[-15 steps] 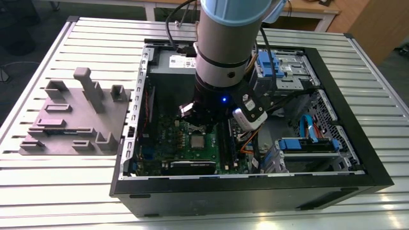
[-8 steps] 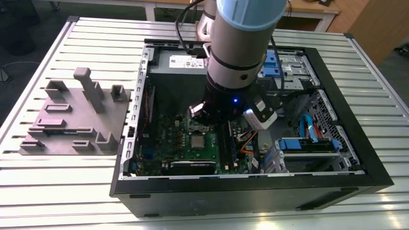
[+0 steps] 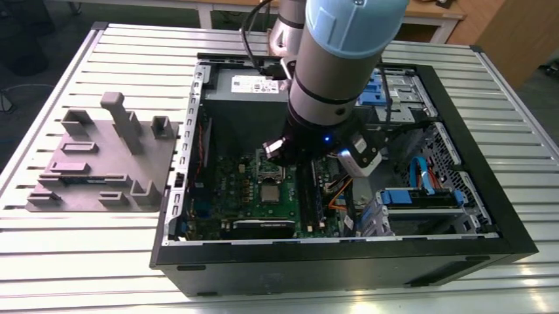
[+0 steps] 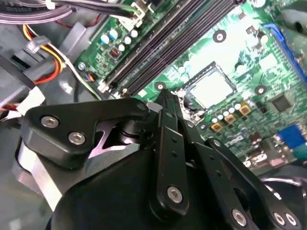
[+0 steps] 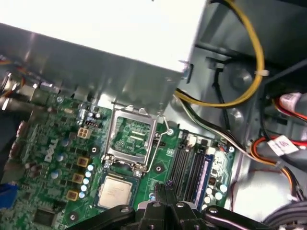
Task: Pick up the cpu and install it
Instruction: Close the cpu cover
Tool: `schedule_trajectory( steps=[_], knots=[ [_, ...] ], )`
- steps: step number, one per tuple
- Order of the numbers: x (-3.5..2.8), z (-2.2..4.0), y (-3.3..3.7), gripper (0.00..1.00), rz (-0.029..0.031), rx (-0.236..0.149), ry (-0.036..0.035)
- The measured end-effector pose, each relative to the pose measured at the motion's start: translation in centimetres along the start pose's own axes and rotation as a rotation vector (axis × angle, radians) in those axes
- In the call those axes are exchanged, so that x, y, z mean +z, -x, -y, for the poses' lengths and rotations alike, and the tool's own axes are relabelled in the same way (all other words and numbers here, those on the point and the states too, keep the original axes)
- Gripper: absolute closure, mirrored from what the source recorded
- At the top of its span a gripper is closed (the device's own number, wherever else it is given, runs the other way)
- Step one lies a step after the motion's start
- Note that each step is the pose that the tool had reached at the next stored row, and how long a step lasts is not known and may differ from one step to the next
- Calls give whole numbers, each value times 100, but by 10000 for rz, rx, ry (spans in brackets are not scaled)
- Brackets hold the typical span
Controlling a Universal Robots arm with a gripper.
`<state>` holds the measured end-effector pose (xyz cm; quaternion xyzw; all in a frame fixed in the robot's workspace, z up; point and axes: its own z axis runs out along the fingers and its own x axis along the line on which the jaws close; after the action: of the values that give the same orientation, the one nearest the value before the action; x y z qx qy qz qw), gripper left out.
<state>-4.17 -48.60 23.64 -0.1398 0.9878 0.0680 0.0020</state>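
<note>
On a slatted metal surface (image 3: 524, 163), an open computer case (image 3: 349, 268) lies on its side with the robot arm (image 3: 336, 72) reaching down into it, a grey moulded fixture (image 3: 105, 163) standing on the exterior view's left. Inside the case, the green motherboard (image 5: 57, 158) carries the socket, whose silver bracket (image 5: 132, 139) stands raised. The cpu (image 3: 271, 191) sits flat in the socket just beside that bracket, its metal top showing in both wrist views (image 5: 116, 190) (image 4: 211, 88). The gripper (image 5: 165, 189) (image 4: 165, 98) hangs over the board between the cpu and the memory slots (image 5: 189, 167), its fingers pressed together and holding nothing.
</note>
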Motion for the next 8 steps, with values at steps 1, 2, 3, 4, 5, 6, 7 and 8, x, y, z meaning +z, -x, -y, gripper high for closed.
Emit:
schedule_trajectory(
  steps=[1,2,3,4,5,6,7,8],
  knots=[
    [12,2,0,90,-24,-176,4],
    [23,3,0,90,-49,-356,7],
    [33,4,-1,90,-73,-532,12],
    [40,5,-1,90,-95,-705,17],
    [45,5,1,90,-104,-781,22],
    [48,0,9,90,-104,-800,30],
    [54,-16,20,90,-103,-803,35],
    [60,-43,33,90,-103,-803,34]
  ],
)
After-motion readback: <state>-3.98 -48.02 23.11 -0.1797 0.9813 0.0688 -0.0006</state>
